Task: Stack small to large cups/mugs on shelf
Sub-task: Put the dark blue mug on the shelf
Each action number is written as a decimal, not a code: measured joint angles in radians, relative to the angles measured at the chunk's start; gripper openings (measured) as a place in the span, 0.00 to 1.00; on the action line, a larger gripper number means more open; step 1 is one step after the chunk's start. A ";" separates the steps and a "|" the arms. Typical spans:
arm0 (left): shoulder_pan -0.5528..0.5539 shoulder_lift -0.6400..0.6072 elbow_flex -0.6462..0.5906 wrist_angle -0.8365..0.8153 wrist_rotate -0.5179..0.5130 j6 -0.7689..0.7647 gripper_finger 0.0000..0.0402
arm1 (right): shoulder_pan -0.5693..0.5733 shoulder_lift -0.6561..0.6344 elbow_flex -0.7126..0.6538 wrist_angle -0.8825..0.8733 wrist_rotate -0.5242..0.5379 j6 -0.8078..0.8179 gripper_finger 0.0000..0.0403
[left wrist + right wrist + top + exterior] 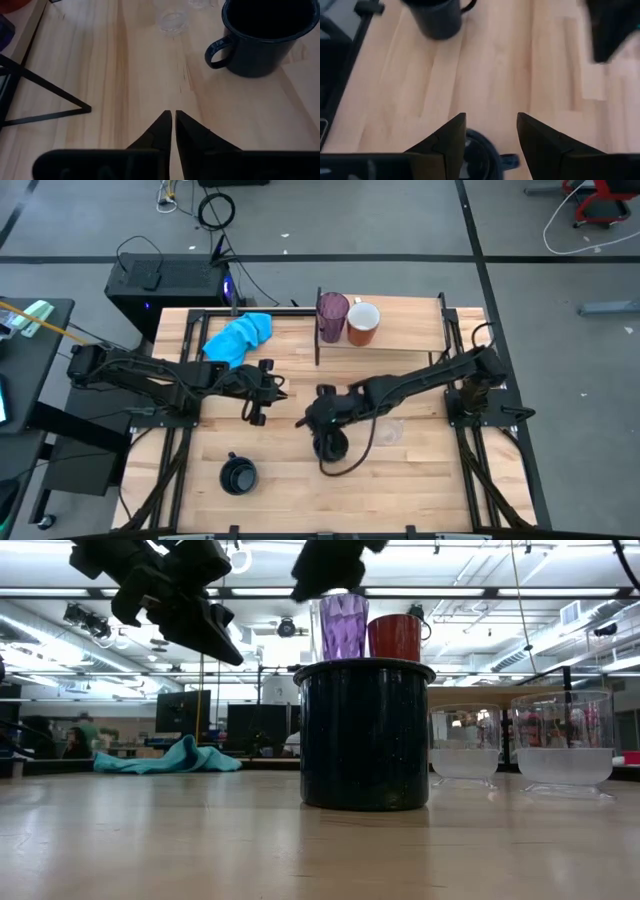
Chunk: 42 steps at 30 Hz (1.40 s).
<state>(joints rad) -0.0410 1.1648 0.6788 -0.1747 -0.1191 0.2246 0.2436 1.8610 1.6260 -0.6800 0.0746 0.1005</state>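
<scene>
A purple tumbler (332,315) and an orange mug (362,323) stand upright side by side on the raised light-wood shelf (410,320) at the far side. One black mug (330,446) stands on the tabletop at the centre, also in the low view (365,735). A second black mug (238,475) stands near the front left. Two clear cups (465,745) (563,740) stand on the table right of the centre mug. My right gripper (490,122) is open, hovering above the centre mug (475,155). My left gripper (173,117) is shut and empty, above the table left of centre (262,392).
A bright blue cloth (240,335) lies at the far left, beside the shelf's thin dark upright edge (318,330). Black frame rails (180,430) run along both table sides. Bare planks (400,480) lie at the front right.
</scene>
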 joint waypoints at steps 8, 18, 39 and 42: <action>0.000 0.000 0.000 0.006 0.000 -0.012 0.03 | 0.022 0.054 -0.001 -0.083 0.003 0.008 0.44; 0.000 0.000 0.000 0.022 0.000 -0.012 0.06 | -0.018 0.106 -0.001 -0.145 0.007 -0.043 0.54; 0.000 0.000 0.000 0.022 0.000 -0.009 0.05 | -0.067 0.124 -0.093 -0.061 -0.104 -0.111 0.43; 0.000 0.000 0.000 0.022 0.000 -0.009 0.06 | -0.067 0.124 -0.093 -0.062 -0.105 -0.119 0.39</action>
<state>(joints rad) -0.0410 1.1648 0.6788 -0.1528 -0.1192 0.2153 0.1764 1.9854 1.5326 -0.7420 -0.0307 -0.0189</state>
